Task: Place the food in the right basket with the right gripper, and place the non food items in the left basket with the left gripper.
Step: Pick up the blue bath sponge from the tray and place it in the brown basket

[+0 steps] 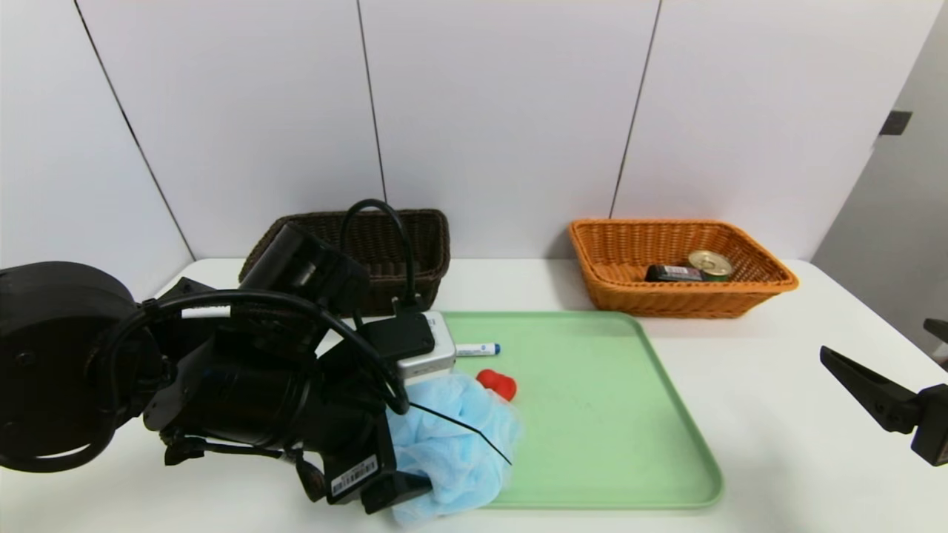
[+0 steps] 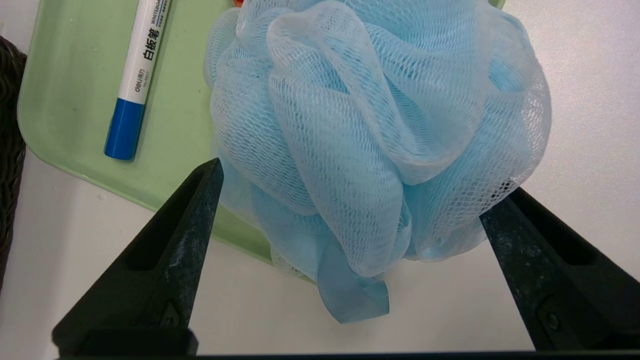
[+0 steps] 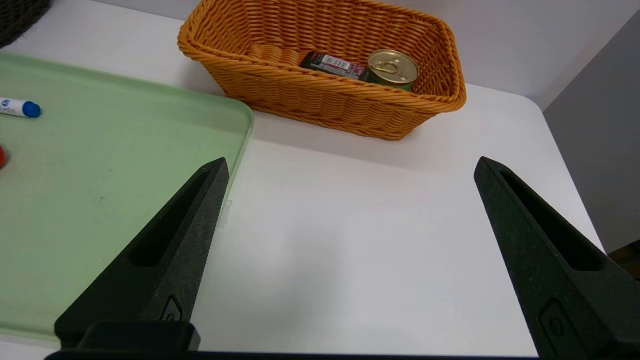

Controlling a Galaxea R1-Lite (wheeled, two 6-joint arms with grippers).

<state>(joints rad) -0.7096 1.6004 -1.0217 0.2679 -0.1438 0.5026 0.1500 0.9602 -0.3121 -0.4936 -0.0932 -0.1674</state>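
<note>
Pouf (image 2: pixel 370 130), fluffy pale-blue mesh, sits between the left gripper's (image 2: pixel 350 195) spread jaws, unpinched.

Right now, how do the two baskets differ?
The right basket is orange-tan; the left basket is dark brown. The right basket already holds the tin and the black container; nothing shows inside the left basket, which is partly hidden behind the arm. Both are woven, rectangular, with flared sides.

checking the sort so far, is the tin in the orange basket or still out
In. The tin sits inside the orange basket, gold lid up, beside the black box.
</note>
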